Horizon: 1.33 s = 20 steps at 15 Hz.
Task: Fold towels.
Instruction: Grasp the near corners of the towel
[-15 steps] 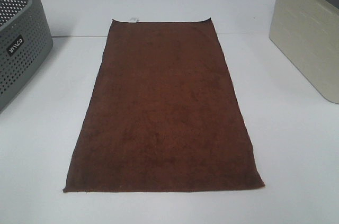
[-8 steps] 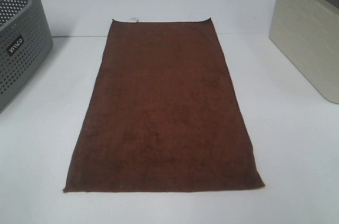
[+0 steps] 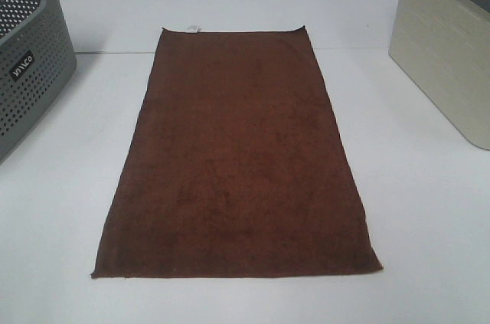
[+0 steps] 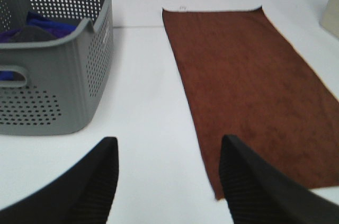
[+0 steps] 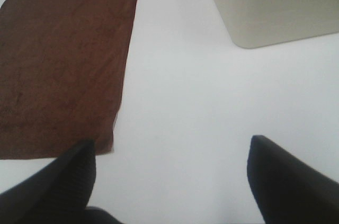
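Lighting: bright, even, diffuse. Table (image 3: 429, 209): near-overexposed white, faint soft shadows. Exterior view: fairly sharp. 2 wrist views: softer; near fingers (image 4: 90, 187) dark, blurred.

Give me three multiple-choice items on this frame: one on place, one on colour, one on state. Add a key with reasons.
1. In the high view, where does the grey basket stand relative to the towel?
A) to its left
B) to its right
C) on top of it

2. What colour is the towel?
A) blue
B) reddish-brown
C) white

3. How does the towel lie?
A) folded in half
B) bunched in a heap
C) spread flat, unfolded

Key:
1 A: the grey basket is at the left edge of the high view, apart from the towel.
2 B: its whole surface is a plain reddish-brown.
3 C: it lies as one layer on the table, with all four edges in view.
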Motion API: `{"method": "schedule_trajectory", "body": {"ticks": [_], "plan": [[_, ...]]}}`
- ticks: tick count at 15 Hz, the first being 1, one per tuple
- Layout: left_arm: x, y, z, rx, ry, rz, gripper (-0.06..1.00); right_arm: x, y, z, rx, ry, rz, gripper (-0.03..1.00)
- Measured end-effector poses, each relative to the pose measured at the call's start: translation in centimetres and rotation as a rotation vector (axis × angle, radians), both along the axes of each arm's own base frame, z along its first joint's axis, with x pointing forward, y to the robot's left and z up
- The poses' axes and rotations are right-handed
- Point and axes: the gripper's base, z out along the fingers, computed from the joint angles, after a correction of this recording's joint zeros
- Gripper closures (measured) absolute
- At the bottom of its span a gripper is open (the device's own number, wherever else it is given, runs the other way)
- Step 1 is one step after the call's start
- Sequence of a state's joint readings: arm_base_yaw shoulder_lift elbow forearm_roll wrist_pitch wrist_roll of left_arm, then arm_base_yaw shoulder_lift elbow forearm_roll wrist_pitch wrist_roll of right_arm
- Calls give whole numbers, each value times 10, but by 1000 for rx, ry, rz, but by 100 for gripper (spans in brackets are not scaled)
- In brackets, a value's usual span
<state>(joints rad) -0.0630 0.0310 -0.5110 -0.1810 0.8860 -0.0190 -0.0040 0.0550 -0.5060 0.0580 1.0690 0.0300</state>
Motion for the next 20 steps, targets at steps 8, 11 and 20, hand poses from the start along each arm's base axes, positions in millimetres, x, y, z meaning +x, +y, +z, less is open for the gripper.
{"method": "schedule_trajectory", "body": {"ticks": [8,11,20], "plan": [[109,-20,-28,-339,413,17,39,86,7,-15,137,496,-27,22],[149,-31,-64,-311,656,-56,39,123,13,-23,170,576,34,22],[209,-51,-170,-352,996,-171,39,209,35,-112,334,789,262,22]]}}
